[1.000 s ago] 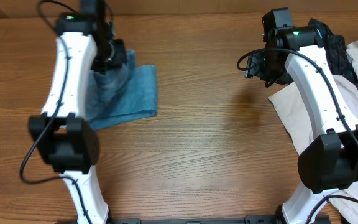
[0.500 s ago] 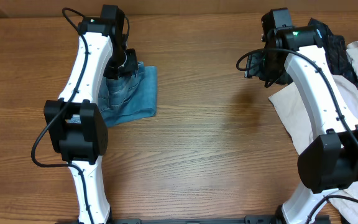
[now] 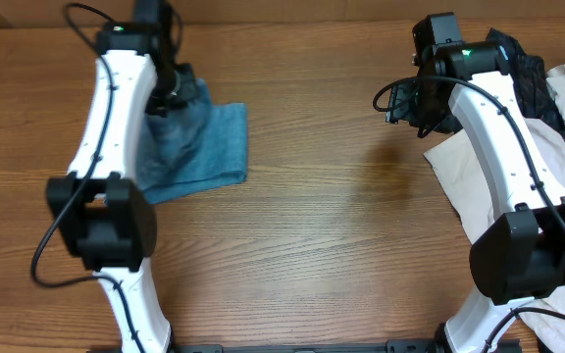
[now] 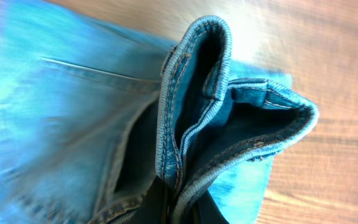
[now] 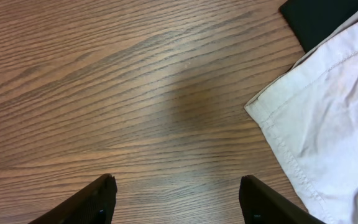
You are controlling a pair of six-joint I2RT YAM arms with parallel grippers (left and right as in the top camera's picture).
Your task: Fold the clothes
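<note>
While my left gripper is clamped on a thick folded edge of the jeans, my right gripper hangs spread wide with nothing between its fingers. From above, the jeans lie as a compact blue bundle at the far left of the wooden table, partly under my left arm. The pinched part appears lifted off the wood.

The left wrist view shows why the grip sits where it does. The stitched denim edge stands up in a doubled loop, with two layers caught together. I judge that lifting here carries the whole fold rather than one loose layer. The rest of the denim drapes flat below and to the left of that loop, somewhat blurred.

My right gripper hovers over bare wood at the far right of the table, just beside the hemmed corner of a cream garment and not touching it. A black garment lies beyond that corner, tucked against the cream cloth. I judge the right arm is parked clear so it does not snag the waiting pile while the left gripper arranges the jeans. The fold looks nearly complete. The likely risk is the doubled edge springing apart once released.
</note>
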